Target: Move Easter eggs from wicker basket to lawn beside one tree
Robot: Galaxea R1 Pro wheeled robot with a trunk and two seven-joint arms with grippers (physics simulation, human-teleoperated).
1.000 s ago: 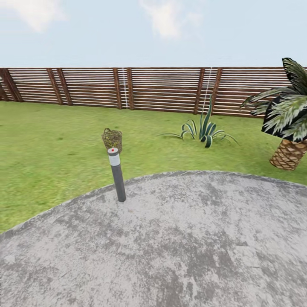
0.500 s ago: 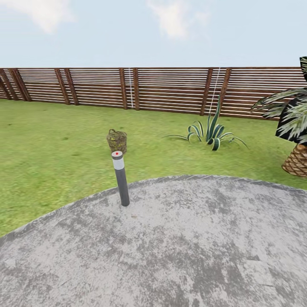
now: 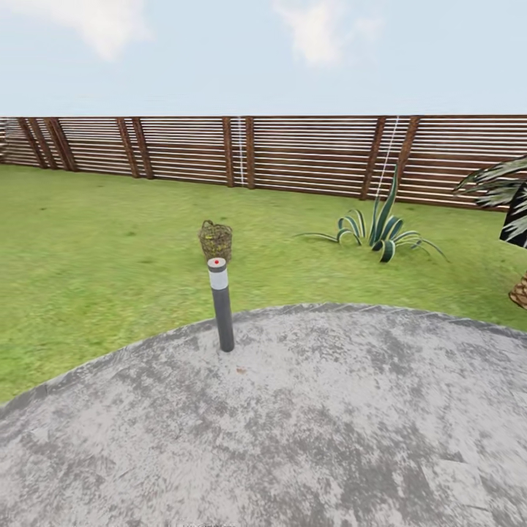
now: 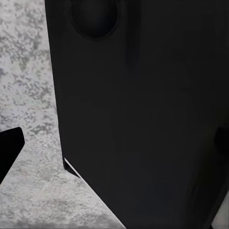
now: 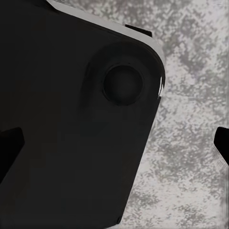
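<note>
Right hand (image 5: pixel 115 145) above grey patio (image 5: pixel 191 157); wicker basket (image 3: pixel 216 240) now nearer mid-view.

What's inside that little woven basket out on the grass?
From the head view, the wicker basket stands on the lawn just beyond a grey bollard light. Yellowish patches show through the open weave, but it is too far off to make out any eggs.

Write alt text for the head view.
A small wicker basket sits on the lawn just beyond a grey bollard light at the edge of a round stone patio. Behind stand a slatted wooden fence, a spiky plant and palm fronds.
</note>
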